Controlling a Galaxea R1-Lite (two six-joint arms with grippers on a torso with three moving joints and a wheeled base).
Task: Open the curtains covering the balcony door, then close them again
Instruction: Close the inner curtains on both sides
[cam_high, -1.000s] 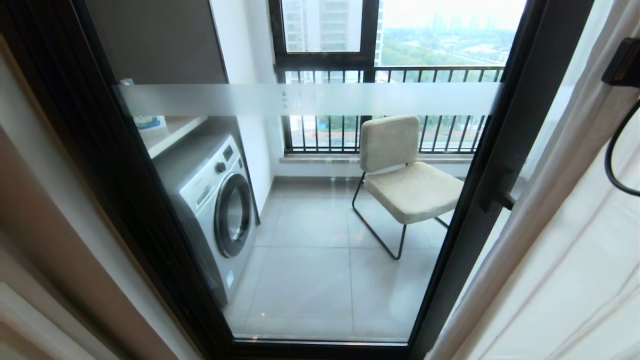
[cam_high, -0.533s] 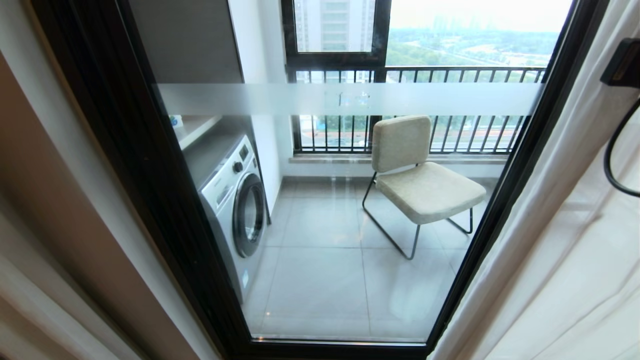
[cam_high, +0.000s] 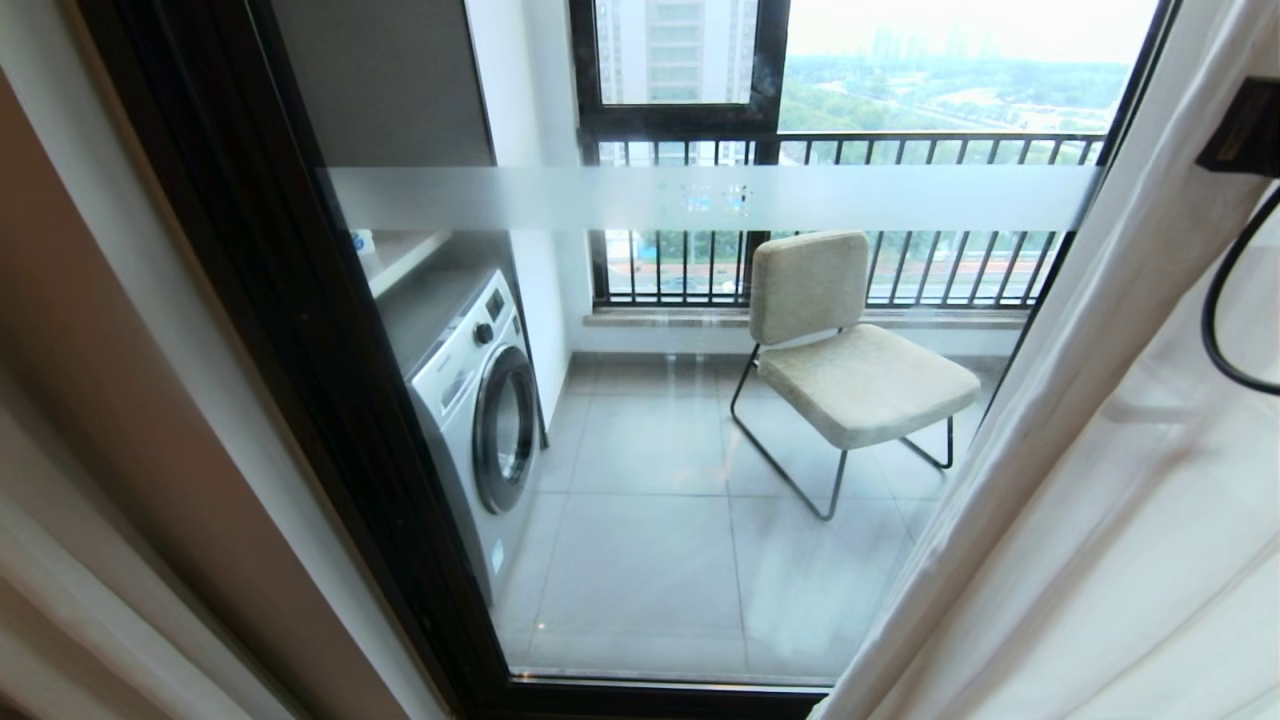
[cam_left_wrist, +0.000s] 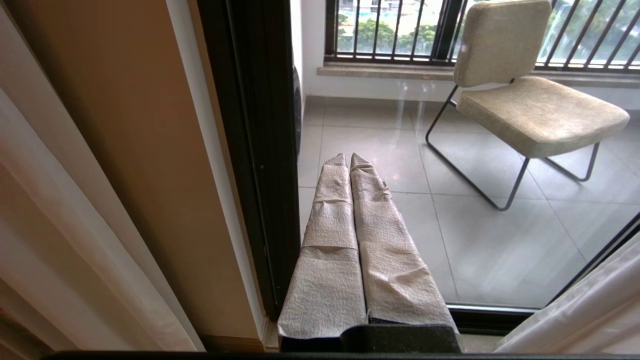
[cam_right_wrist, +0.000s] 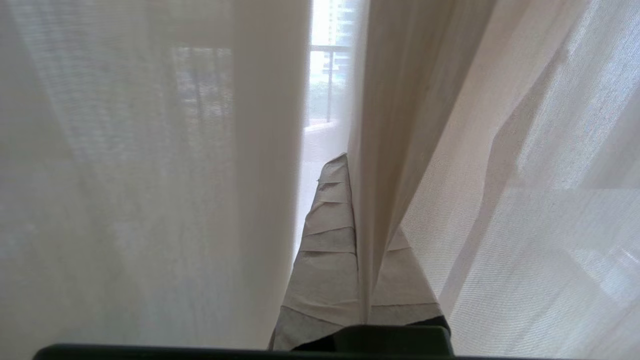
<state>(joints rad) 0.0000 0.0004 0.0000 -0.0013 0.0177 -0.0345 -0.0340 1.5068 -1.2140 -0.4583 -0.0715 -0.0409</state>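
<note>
Balcony door (cam_high: 700, 450) behind; sheer curtain (cam_right_wrist: 370, 200) pinched in right hand (cam_right_wrist: 350, 165).

No legible text — only blurred marks on the balcony door's (cam_high: 300, 330) frosted band (cam_high: 700, 197).

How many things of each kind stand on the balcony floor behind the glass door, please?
Beige padded chair on a thin black metal frame: 1
White front-loading washing machine with a round dark door: 1
Total: 2
</note>
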